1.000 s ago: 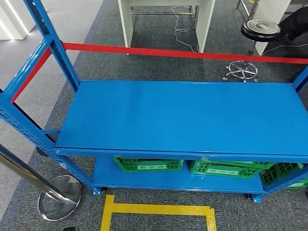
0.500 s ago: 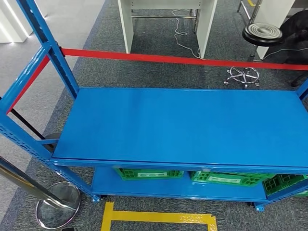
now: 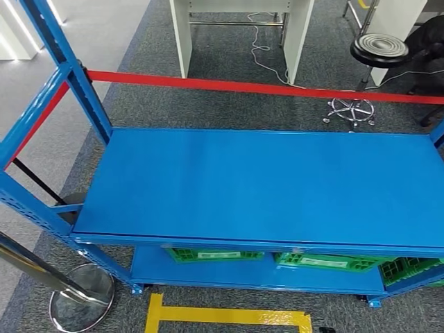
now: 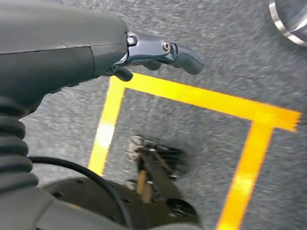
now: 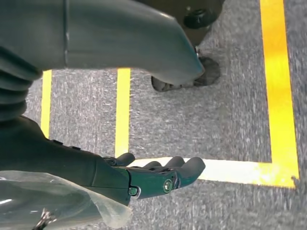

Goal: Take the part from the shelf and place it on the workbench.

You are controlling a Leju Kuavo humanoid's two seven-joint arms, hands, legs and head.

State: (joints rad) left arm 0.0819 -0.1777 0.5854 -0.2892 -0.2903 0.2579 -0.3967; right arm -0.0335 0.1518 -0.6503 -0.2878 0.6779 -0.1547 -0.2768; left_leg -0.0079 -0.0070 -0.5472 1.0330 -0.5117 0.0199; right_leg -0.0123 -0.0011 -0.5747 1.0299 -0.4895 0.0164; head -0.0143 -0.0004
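Glistening clear plastic film beside right robot hand [image 5: 145, 178]

One blue steel shelving unit [image 3: 261, 187], two tiers visible, at centre.
Three green slatted plastic crates [image 3: 214, 254] on its lower tier, toward 6 o'clock: one left, one middle [image 3: 325, 261], one partly seen at 4 o'clock [image 3: 413, 267].
One red horizontal rail [image 3: 251, 86], 12 o'clock.
One round black swivel stool [image 3: 379, 47] on a chrome star base, 1 o'clock.
One chrome stanchion with disc base [image 3: 81, 302], 8 o'clock.
One yellow floor-tape outline [image 3: 230, 316], 6 o'clock.
One white bench frame [image 3: 238, 31], 12 o'clock.
Two robot hands: left hand [image 4: 159, 52], right hand [image 5: 159, 175].
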